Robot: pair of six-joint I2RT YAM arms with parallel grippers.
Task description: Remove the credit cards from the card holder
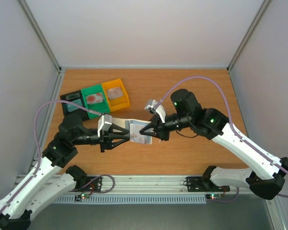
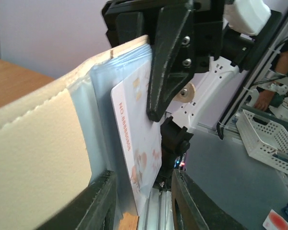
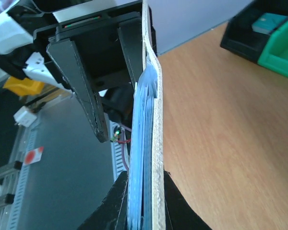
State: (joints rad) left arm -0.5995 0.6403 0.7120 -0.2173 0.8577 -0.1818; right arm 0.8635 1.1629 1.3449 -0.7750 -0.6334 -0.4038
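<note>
As the right gripper [image 3: 142, 207] pinches the card holder [image 2: 93, 100]—left gripper [image 2: 143, 211] spread—only the left wrist shows card [image 2: 134, 139] lettering.

card holder [image 2: 98, 115]: translucent glossy plastic | table [image 1: 192, 153]: matt wood grain | bins [image 1: 90, 89]: glossy plastic

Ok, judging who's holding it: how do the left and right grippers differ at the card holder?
Right gripper: jaws clamped shut on the card holder; left gripper: jaws straddling it with a gap. Right gripper reaches in from the right, left gripper from the left. Both point at it.
</note>
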